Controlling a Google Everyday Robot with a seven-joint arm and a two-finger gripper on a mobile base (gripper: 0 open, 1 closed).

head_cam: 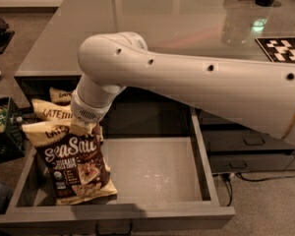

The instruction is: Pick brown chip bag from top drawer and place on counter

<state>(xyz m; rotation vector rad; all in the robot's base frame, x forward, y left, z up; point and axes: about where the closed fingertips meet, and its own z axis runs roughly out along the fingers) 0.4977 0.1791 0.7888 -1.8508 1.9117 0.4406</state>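
Several chip bags (pixel 78 166) in top drawer (pixel 157 173), claw (pixel 84 126) at front brown one's top edge, grip unclear

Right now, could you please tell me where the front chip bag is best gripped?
Grip the chip bag by its cream top band, coming from above: it leans upright in the drawer, top edge uppermost. The gripper is at that band.

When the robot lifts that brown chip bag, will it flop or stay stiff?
Probably floppy: the brown chip bag looks crinkled under the gripper, which is at its top edge over the top drawer. Likely light, since it looks puffy. Its glossy skin might slip.
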